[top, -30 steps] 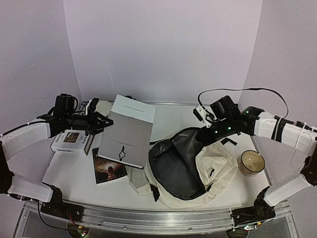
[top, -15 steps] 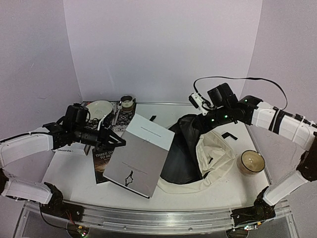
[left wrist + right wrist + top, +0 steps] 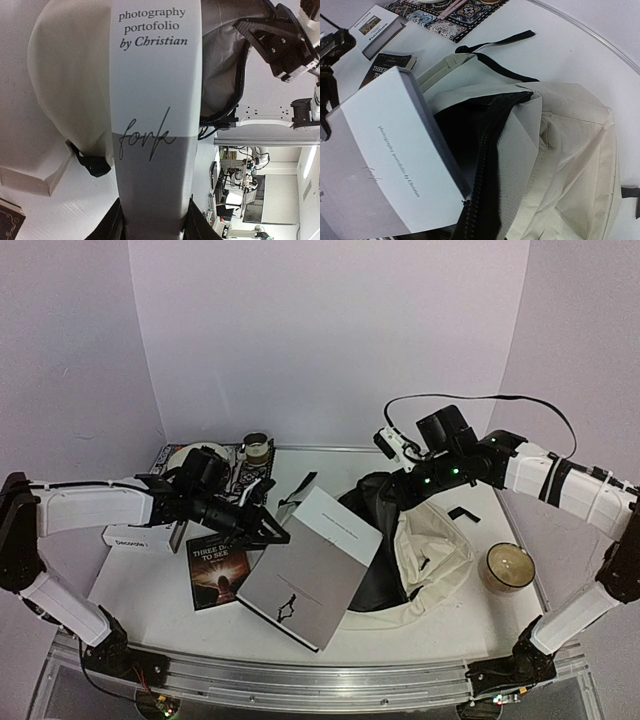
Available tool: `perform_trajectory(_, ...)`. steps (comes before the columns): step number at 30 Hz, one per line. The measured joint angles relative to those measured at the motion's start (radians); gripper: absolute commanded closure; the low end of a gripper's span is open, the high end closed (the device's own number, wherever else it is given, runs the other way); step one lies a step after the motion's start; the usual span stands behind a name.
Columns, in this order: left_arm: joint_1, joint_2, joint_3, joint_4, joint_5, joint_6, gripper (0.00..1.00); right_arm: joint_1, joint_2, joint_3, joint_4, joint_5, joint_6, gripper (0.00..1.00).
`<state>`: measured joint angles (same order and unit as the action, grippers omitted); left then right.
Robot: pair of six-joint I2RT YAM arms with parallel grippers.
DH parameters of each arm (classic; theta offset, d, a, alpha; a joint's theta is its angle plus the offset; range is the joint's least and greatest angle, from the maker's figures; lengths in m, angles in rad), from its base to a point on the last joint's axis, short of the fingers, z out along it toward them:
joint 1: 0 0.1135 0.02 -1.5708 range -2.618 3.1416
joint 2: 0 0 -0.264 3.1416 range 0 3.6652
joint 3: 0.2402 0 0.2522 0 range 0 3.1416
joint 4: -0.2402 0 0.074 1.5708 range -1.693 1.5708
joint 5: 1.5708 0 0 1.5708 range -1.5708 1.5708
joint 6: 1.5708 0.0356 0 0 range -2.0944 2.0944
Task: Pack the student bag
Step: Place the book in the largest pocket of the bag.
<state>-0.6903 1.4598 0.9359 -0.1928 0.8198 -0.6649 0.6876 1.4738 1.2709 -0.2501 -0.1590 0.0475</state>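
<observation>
Early packing: on the white bench (image 3: 140,590) just beside the left end effector (image 3: 270,533), a dark paperback (image 3: 215,570) lies unpacked. That end effector clamps a large grey-and-white hardcover portfolio (image 3: 320,565), its leading corner at the mouth of the cream fabric student bag (image 3: 435,550) ahead. Beyond, the right end effector (image 3: 400,480), closed, pinches the bag's black rim up.

Backdrop: plain pale lilac back wall (image 3: 330,340), w/ matching side panels L (image 3: 70,360) & R (image 3: 590,330). White table top (image 3: 140,590), aluminium rail (image 3: 300,678) along near edge. Lighting soft, even; shadows faint. Left wrist view (turned sideways) shows a lab room (image 3: 250,195) beyond the table edge: cluttered equipment, bright ceiling light strip (image 3: 306,165).
</observation>
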Motion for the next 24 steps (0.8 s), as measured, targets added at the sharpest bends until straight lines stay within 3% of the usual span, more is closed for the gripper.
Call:
perform_trajectory(10, -0.019, 0.199, 0.137, -0.025, 0.048, 0.066, 0.68, 0.015, 0.0, 0.0, -0.002, -0.089, -0.002, 1.0)
perform_trajectory(24, -0.051, 0.358, 0.345, -0.123, 0.053, 0.126, 0.64, 0.161, 0.032, 0.075, -0.019, -0.099, -0.018, 1.0)
